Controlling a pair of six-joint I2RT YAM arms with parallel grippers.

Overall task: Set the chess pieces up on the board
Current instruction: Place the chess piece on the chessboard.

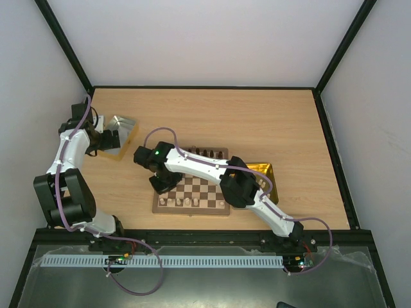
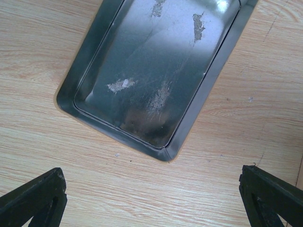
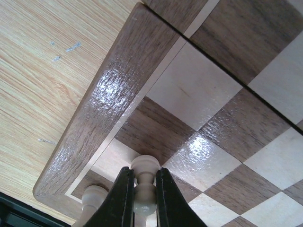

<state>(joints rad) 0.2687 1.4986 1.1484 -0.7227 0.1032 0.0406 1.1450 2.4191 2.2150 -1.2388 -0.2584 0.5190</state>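
Observation:
The checkered wooden board (image 1: pixel 192 186) lies in the middle of the table, with dark pieces (image 1: pixel 204 153) along its far edge and cream pieces (image 1: pixel 186 201) along its near edge. My right gripper (image 1: pixel 160 181) hangs over the board's left near corner. In the right wrist view it (image 3: pixel 143 189) is shut on a cream chess piece (image 3: pixel 145 182), held just above the board (image 3: pixel 109 99) near the corner squares. Another cream piece (image 3: pixel 92 196) stands beside it. My left gripper (image 1: pixel 106 142) is open and empty over the silver tray (image 2: pixel 156 71).
The silver tray (image 1: pixel 122 135) sits at the far left and shows no pieces inside. A gold tray (image 1: pixel 266 179) lies right of the board, partly under my right arm. Black frame posts edge the table.

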